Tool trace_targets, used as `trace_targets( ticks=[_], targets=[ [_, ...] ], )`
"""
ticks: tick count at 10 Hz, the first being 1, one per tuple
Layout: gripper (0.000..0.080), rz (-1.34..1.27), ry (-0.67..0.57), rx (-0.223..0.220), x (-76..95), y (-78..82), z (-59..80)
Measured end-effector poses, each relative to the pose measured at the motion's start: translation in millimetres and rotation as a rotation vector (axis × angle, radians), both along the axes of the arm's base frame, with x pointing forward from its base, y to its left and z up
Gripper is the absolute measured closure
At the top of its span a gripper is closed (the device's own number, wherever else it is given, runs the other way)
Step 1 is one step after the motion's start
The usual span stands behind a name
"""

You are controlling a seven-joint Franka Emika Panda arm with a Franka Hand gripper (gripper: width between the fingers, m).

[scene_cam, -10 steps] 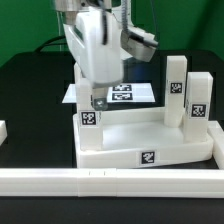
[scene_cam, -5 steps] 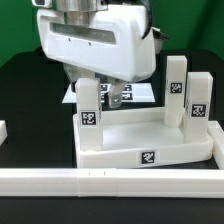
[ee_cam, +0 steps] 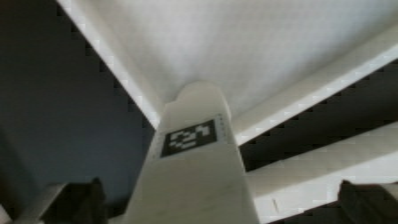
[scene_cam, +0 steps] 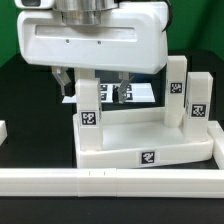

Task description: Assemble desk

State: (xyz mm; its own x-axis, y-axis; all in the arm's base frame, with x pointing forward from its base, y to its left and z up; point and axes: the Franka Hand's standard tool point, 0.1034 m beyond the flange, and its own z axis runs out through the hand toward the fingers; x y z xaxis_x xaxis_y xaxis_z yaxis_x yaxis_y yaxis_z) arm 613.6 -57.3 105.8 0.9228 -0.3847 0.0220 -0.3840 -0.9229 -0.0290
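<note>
desk tabletop (scene_cam: 146, 152): 1 | upright legs (scene_cam: 89, 104): 4 | claw (scene_cam: 92, 82): 1

The white tray-like tabletop (scene_cam: 145, 140) lies flat on the black desk (scene_cam: 30, 85), its raised rim bearing a black-and-white tag on the front wall. One white square-section leg (scene_cam: 89, 103) stands upright in its corner at the exterior view's left, tag facing forward; the wrist view shows this leg (ee_cam: 187, 160) close up. Two more tagged legs (scene_cam: 177, 90) (scene_cam: 199, 99) stand upright at the exterior view's right, and a fourth behind the left one.
</note>
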Motion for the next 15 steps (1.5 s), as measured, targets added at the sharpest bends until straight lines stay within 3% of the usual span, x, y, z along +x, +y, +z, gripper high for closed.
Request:
trace_targets(
  ticks=[6,8,9,10,12,15],
  targets=[
    [0.0151,0.371,0.008,-0.038,-1.2,-3.9,-0.1],
    [0.0413,0.357,0.009,-0.037,-1.3,-4.1,-0.2],
    [0.0413,0.352,0.009,-0.037,-1.3,-4.1,-0.2],
    [0.0511,0.328,0.009,-0.037,-1.4,-4.2,-0.3],
    [0.0511,0.308,0.009,-0.035,-1.4,-4.0,-0.4],
    [0.0511,-0.02,0.009,-0.02,-1.6,-3.6,-0.7]
  ],
)
